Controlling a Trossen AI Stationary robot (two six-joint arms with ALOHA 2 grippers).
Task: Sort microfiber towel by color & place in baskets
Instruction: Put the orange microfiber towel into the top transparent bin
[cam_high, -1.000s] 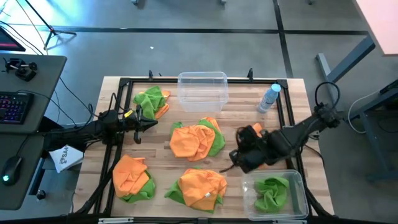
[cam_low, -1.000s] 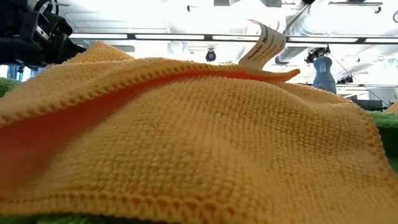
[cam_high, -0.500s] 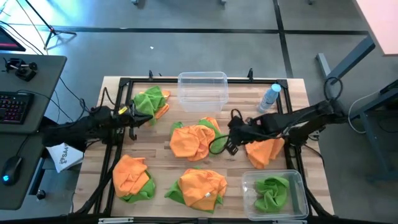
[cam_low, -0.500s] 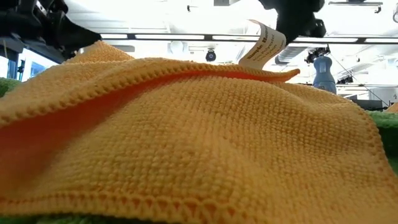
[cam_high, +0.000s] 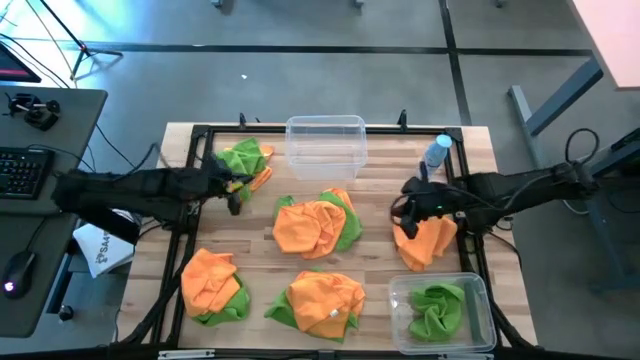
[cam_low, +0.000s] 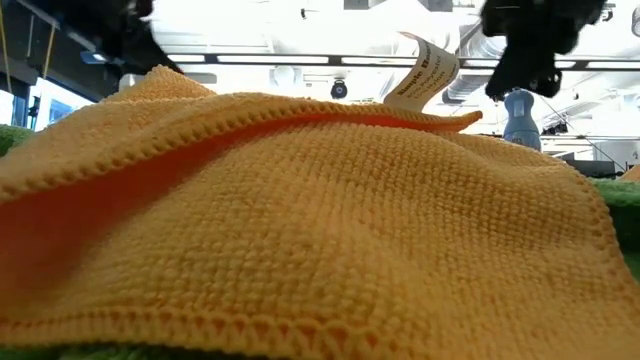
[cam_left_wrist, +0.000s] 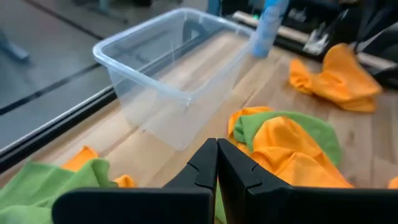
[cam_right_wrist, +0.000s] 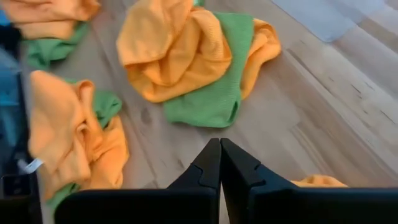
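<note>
Orange and green microfiber towels lie in mixed heaps on the wooden table: far left (cam_high: 245, 160), centre (cam_high: 315, 225), near left (cam_high: 212, 285) and near centre (cam_high: 325, 300). One orange towel (cam_high: 427, 242) lies alone at the right. A clear basket (cam_high: 325, 145) stands empty at the far edge. A second basket (cam_high: 478, 330) at the near right holds a green towel (cam_high: 438, 310). My left gripper (cam_high: 237, 192) hangs shut and empty beside the far-left heap. My right gripper (cam_high: 405, 213) hangs shut and empty by the lone orange towel's far-left edge.
A clear bottle with a blue cap (cam_high: 434, 157) stands at the far right, next to the empty basket. A black frame (cam_high: 200, 135) runs around the table top. An orange towel (cam_low: 300, 220) lies right in front of the low camera and fills its view.
My left gripper has risen and tipped up toward level near the far-left heap. My right gripper has swung from beside the near-right basket toward the far edge, then drawn back toward the right edge. The lone orange towel now shows more from under the arm. Both grippers have stayed shut.
</note>
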